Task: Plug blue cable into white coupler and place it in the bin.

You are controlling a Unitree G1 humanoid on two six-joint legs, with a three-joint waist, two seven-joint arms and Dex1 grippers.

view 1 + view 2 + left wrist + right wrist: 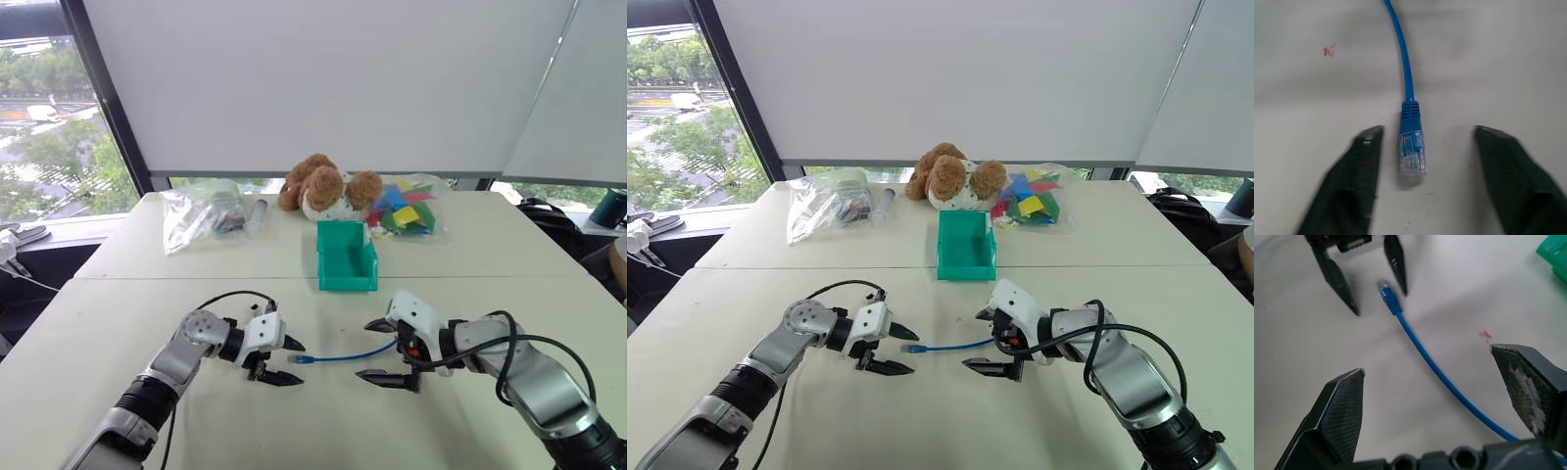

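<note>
Blue cable point(345, 355) is lying flat on the pale worktop point(118, 323), running between both tools. Its clear plug tip is sitting right between the spread fingers of the left tool point(284, 360), apparently not touching either one. The right tool point(380, 352) is gaping wide open over the cable's other stretch, gripping nothing. The teal bin point(347, 257) is sitting further back.

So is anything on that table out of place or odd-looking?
Little stands out. The blue cable lies loose on the table between both open pincers, unplugged. A small red mark stains the tabletop beside it. The bin stands upright.
</note>
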